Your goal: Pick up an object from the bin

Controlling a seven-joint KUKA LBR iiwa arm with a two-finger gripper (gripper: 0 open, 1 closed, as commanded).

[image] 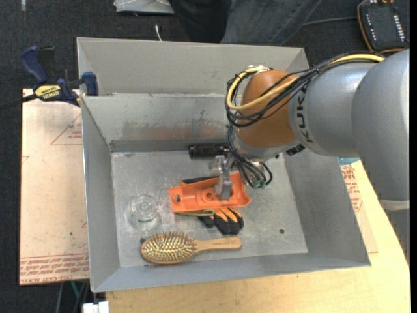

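Orange plastic tool [195, 198], flat and elongated, lies near the middle of the grey metal bin's [98, 175] floor, a little toward the front. No writing can be read on it. The only legible lettering is the KUKA name, partly visible, running along the grey arm [339, 109] where it meets the rounded orange cover [267, 109] at the wrist; yellow and black cables [238, 90] loop over that cover. The tool's long axis runs roughly left to right across the bin, tilted slightly so that its right end sits a touch further back than its left, and its broader end points toward the bin's right wall. The gripper [225, 182] hangs down over the right half of the tool, and from this angle it cannot be told whether it is spread or pressed together, nor whether it touches the orange plastic. Tucked against the tool's front edge, partly beneath it, is a black-and-orange piece [227, 221] with ribbed stripes. Nearer the front wall a wooden hairbrush [189, 246] lies bristles up, its oval head to the left and its handle pointing right, close to the ribbed piece but apart from the tool. A clear cup [143, 208] stands left of the tool, near it. A black cylinder [206, 150] lies along the foot of the back wall, just behind the gripper and partly covered by the wrist.
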